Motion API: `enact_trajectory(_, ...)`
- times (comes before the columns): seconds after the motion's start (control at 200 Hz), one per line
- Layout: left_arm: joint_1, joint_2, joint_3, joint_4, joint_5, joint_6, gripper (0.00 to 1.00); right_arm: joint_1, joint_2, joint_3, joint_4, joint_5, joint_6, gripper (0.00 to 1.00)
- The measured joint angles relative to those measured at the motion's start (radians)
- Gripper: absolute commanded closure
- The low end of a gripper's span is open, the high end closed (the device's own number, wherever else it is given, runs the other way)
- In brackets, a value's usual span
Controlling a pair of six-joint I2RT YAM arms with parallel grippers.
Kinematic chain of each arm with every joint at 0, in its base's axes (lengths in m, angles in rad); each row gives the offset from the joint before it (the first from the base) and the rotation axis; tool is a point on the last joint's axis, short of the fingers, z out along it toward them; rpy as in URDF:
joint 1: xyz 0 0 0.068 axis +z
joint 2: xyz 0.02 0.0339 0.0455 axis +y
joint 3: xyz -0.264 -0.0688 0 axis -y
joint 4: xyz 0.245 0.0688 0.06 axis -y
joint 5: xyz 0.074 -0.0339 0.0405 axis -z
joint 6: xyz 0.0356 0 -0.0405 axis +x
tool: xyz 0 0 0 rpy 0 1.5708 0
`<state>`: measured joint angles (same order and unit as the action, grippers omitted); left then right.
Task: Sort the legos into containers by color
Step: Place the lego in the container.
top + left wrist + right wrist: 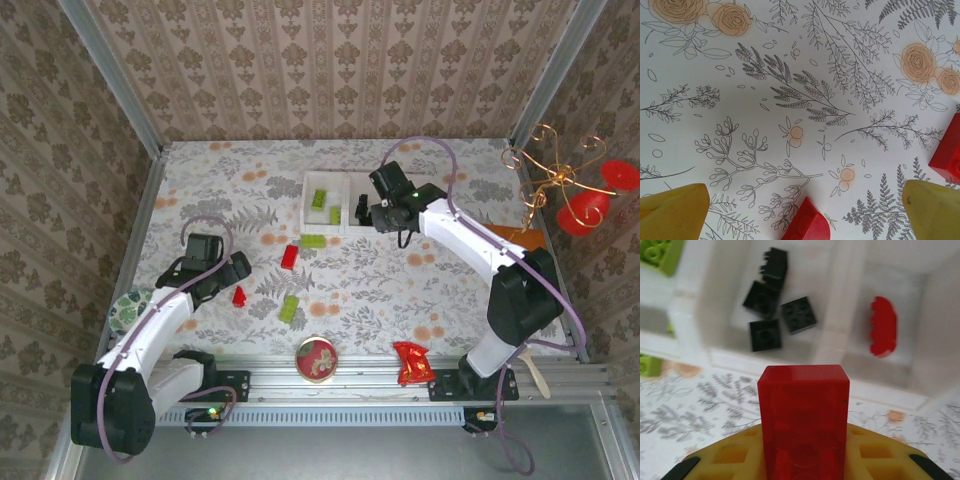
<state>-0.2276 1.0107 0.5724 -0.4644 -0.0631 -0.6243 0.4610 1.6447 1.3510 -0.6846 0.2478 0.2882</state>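
White tray [837,315] sits just ahead of right gripper [368,212], maybe half done. Lime bricks [657,255] in bay far left of fingers, four-ish black bricks [775,310] ahead-left, one red piece [883,326] ahead-right, too blurry to call shape. Right gripper clamped on red brick [804,410], long axis along fingers, end pointing at tray. Left gripper [802,212] spread wide, small red brick [807,226] between pads, second red brick [947,150] off right. Left to sort: those reds, two loose green bricks [313,241].
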Motion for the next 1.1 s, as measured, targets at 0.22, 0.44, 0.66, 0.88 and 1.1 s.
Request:
enact_trajectory(0.22, 0.0, 0.006, 0.007, 0.0, 0.008, 0.001, 0.0, -0.066, 0.061, 0.025, -0.004, 0.057, -0.007, 0.71)
enact_trajectory(0.44, 0.0, 0.006, 0.007, 0.0, 0.008, 0.005, 0.0, -0.115, 0.117, 0.042, -0.003, 0.087, -0.024, 0.71)
enact_trajectory(0.66, 0.0, 0.006, 0.007, 0.0, 0.01, 0.016, 0.0, -0.156, 0.178, 0.078, 0.006, 0.09, -0.03, 0.71)
enact_trajectory(0.88, -0.001, 0.006, 0.017, -0.001, 0.023, 0.03, 0.0, -0.188, 0.237, 0.113, 0.02, 0.09, -0.035, 0.71)
enact_trajectory(1.1, -0.038, 0.007, 0.069, -0.016, 0.019, 0.058, 0.0, -0.206, 0.27, 0.134, 0.031, 0.09, -0.035, 0.66)
